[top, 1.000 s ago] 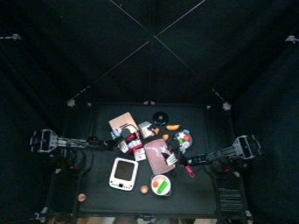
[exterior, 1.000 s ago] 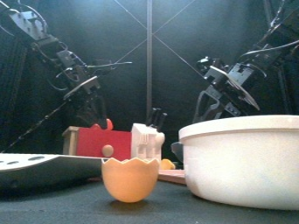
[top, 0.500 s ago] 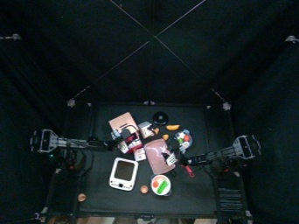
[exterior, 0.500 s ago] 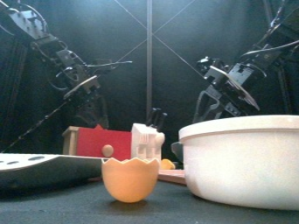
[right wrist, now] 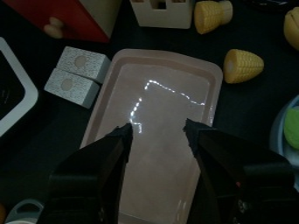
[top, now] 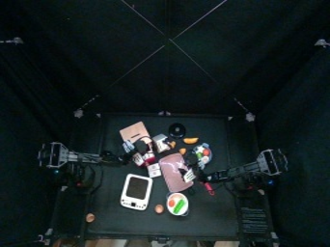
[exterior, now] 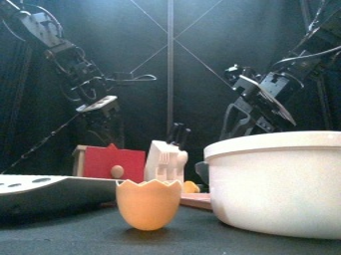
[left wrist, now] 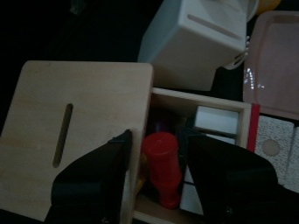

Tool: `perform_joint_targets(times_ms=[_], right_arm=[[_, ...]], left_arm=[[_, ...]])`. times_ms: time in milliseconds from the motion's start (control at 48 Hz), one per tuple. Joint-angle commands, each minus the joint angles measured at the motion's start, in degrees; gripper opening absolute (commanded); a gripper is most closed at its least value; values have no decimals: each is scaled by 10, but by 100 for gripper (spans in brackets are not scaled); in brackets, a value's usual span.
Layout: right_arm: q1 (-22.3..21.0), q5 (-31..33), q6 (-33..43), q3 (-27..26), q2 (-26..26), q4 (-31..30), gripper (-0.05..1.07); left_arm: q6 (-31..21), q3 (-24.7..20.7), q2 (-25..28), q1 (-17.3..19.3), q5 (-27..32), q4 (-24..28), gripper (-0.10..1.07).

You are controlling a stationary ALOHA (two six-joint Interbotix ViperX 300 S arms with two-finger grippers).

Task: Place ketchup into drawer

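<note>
Now the ketchup lies inside the open drawer, beside its wooden lid — left gripper just above it, jaws spread wide, holding nothing. Right gripper — jaws apart, empty — hovers over the pink tray, near the drawer

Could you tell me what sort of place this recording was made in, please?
Probably a robot test pen: black curtains enclose a small black table crowded with toy kitchen items, such as a ketchup bottle in a wooden drawer and an eggshell cup.
</note>
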Motion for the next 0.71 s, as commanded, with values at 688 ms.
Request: perform_joint_targets(times_ms=[688], right_arm=[[-4, 1, 0, -10, -4, 0, 87]], left_arm=[[-2, -40, -5, -39, 13, -2, 82]])
